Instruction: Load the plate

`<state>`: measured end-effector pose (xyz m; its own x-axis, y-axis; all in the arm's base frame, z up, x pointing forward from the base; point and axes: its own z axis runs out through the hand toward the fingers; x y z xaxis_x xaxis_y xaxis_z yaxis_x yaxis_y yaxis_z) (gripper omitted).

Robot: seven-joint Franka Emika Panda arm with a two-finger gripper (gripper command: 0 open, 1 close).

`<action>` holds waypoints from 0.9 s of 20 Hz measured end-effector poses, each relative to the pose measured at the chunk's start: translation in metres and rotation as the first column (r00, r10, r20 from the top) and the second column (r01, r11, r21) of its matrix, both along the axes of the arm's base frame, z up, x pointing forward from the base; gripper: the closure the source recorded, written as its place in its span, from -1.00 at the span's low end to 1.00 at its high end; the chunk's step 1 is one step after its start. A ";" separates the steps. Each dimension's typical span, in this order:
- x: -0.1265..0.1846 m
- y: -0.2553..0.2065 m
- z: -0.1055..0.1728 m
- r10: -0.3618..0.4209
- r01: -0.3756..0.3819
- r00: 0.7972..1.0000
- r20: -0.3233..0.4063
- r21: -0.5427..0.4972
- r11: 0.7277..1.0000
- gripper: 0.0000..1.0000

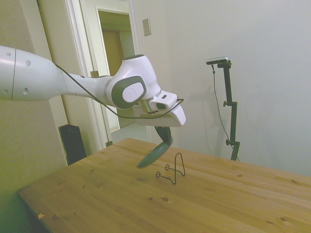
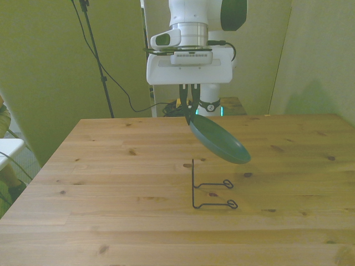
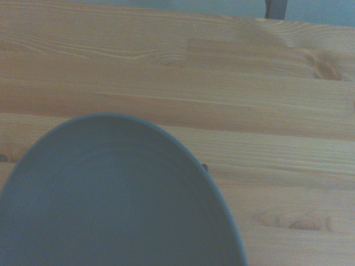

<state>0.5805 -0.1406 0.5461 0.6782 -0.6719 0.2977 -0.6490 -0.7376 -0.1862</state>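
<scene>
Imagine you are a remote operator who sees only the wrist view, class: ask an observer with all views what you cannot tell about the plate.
Operator: Is the plate resting on the table?
Observer: No. The dark green plate hangs tilted in the air above the wooden table.
Operator: What holds it?
Observer: The gripper; its jaws pinch the plate's upper rim.
Operator: Is the wire stand in place?
Observer: Yes. The black wire stand sits on the table just below the plate's lower edge, not touching it.
</scene>
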 end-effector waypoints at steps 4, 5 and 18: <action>0.012 0.007 0.012 0.025 -0.024 1.000 0.004 -0.051 0.998 1.00; 0.016 0.009 0.014 0.031 -0.031 1.000 0.006 -0.062 0.998 1.00; 0.048 0.037 0.034 0.125 -0.133 0.991 -0.046 -0.280 0.951 1.00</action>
